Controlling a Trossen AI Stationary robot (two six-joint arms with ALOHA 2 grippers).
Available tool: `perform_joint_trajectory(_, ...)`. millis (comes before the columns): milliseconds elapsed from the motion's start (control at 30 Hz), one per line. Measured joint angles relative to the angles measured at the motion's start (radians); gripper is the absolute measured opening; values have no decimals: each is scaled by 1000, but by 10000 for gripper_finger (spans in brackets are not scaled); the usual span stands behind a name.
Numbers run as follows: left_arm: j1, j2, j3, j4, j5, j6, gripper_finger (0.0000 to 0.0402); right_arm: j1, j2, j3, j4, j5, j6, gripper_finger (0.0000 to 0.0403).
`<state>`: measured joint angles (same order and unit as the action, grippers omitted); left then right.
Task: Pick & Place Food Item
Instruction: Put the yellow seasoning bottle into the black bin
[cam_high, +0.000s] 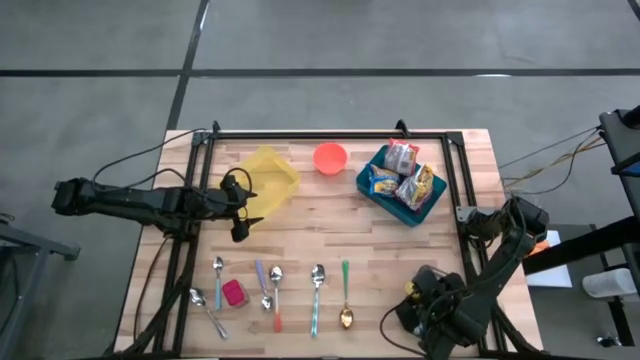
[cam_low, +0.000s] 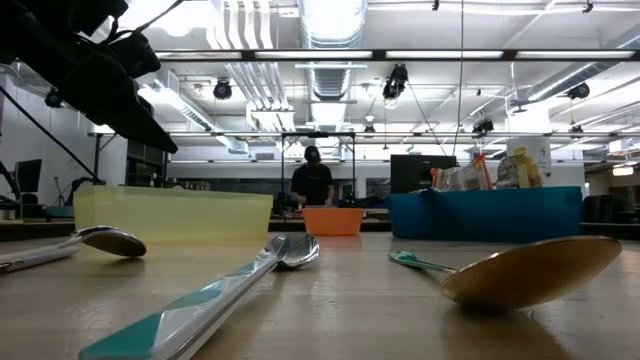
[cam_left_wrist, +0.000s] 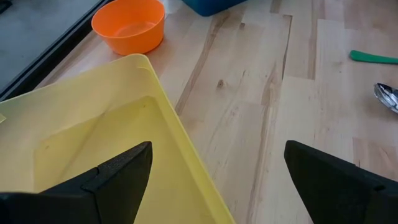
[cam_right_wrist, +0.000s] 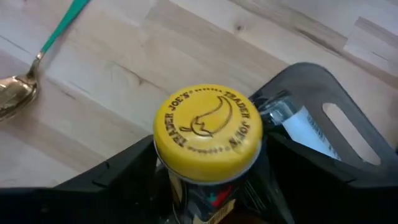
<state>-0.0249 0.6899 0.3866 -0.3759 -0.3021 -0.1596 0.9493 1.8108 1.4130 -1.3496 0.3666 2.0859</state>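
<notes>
Yellow-capped, the jar (cam_right_wrist: 208, 134) stands upright between the right gripper's (cam_right_wrist: 208, 180) dark fingers at the near right corner of the table, cap straight up at the wrist camera, though whether those fingers press its sides I cannot tell. Pale wood planks make up the table (cam_high: 330, 215), with a bright ceiling-lit room beyond. Over at the yellow bin (cam_high: 268, 180), the left gripper (cam_left_wrist: 214, 177) hangs wide open, its fingers straddling the bin's wall, holding nothing.
</notes>
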Motion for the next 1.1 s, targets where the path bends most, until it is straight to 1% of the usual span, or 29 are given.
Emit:
perform_joint_trajectory(200, 0, 0, 0, -1, 0, 0, 369, -4, -16, 12, -15, 21, -32, 335)
perform_joint_trajectory(333, 0, 0, 0, -3, 0, 0, 369, -6, -18, 15, -30, 31, -48, 348)
perform_joint_trajectory(500, 0, 0, 0, -3, 0, 3, 369, -8, -20, 14, -31, 56, -52, 349)
perform_joint_trajectory(733, 0, 0, 0, -3, 0, 3, 369, -26, -23, 13, -31, 78, -101, 349)
perform_joint_trajectory(867, 0, 0, 0, -3, 0, 3, 369, -40, -23, 9, -15, 78, -104, 349)
perform_joint_trajectory(1100, 0, 0, 0, -3, 0, 3, 369, -40, -23, 8, 25, 42, -129, 350)
